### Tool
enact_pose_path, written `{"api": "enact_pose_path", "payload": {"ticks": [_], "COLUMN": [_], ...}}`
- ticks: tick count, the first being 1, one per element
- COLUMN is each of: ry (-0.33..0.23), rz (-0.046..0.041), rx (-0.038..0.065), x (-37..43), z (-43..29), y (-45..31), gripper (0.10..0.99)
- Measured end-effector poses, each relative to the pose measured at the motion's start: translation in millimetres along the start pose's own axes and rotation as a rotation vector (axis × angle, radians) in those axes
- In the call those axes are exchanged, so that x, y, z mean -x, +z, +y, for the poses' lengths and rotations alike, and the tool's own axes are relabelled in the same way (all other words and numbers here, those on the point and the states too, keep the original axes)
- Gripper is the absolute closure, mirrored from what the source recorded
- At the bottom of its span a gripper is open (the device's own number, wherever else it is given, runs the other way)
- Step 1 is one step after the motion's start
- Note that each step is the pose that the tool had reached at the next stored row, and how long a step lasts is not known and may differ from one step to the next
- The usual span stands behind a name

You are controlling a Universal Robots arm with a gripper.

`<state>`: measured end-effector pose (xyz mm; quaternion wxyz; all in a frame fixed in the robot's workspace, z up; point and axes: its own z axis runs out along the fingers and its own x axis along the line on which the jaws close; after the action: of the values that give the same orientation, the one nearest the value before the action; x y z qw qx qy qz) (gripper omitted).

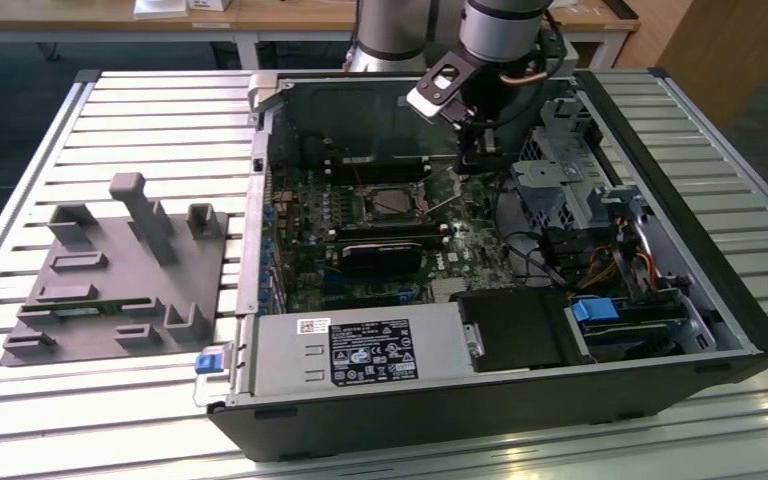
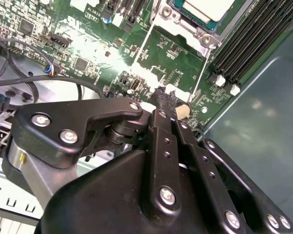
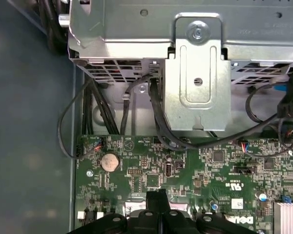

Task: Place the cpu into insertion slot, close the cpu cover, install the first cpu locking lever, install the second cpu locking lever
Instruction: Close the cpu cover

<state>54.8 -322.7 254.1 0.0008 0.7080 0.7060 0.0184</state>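
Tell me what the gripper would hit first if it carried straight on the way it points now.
Most likely the green motherboard. In both wrist views the gripper points down at bare board beside the insertion slot, not at the slot itself. Its height above the board is unclear.

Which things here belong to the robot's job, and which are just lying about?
Part of the job: cpu; insertion slot; gripper, shut, close beside them.

Just lying about: grey holder tray; power supply; memory slots; coin battery.
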Motion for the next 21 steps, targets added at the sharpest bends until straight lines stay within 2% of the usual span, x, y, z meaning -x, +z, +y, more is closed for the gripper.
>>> {"api": "enact_pose_path", "payload": {"ticks": [12, 21], "ry": [0.000, 0.000], "rz": [0.0001, -0.0001], "rx": [-0.005, -0.009], "x": [-3.0, -2.9], "z": [12.1, 14.8], "y": [4.3, 10.6], "gripper": [0.980, 0.980]}}
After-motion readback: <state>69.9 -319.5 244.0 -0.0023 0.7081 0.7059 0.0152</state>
